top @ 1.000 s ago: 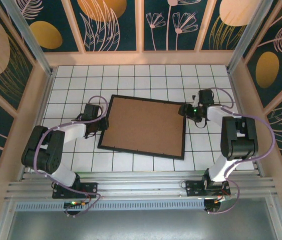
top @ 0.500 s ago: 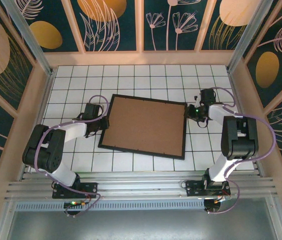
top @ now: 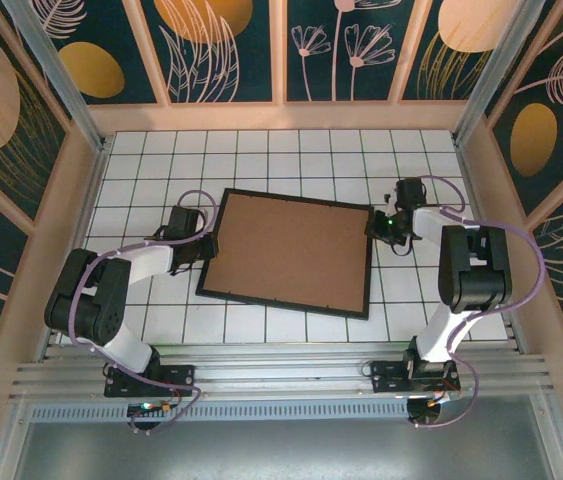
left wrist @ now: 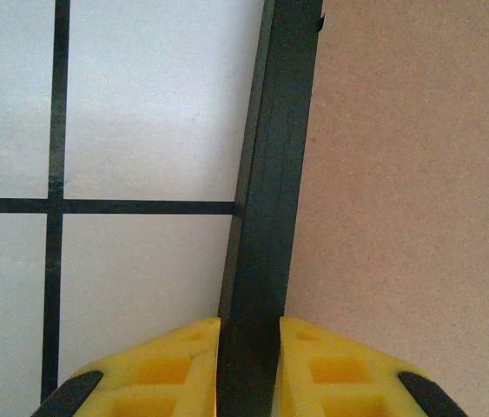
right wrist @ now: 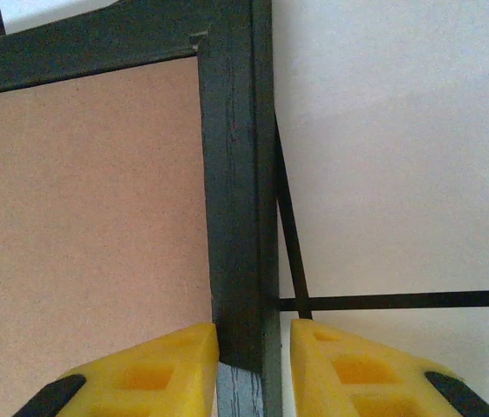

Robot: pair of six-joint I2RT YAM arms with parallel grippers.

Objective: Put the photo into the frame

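Observation:
The frame (top: 281, 304), a large rectangle with a narrow black rim, lies flat on the tiled table with its plain brown backing board (top: 291, 250) facing up. The photo is hidden. My left gripper (top: 204, 246) is at the frame's left side. In the left wrist view its yellow fingers (left wrist: 183, 365) are shut on the black rim (left wrist: 274, 174). My right gripper (top: 375, 225) is at the frame's far right corner. In the right wrist view its yellow fingers (right wrist: 166, 369) straddle the rim (right wrist: 235, 191) closely, not quite shut on it.
The white tiled table (top: 261, 155) is walled by wooden panels with a leaf pattern. Both arm bases stand on the metal rail (top: 281, 380) at the near edge. Bare tiles surround the frame on all sides.
The right gripper's fingers have nearly closed from open onto the frame's right rim. The left gripper and the frame have stayed where they were.

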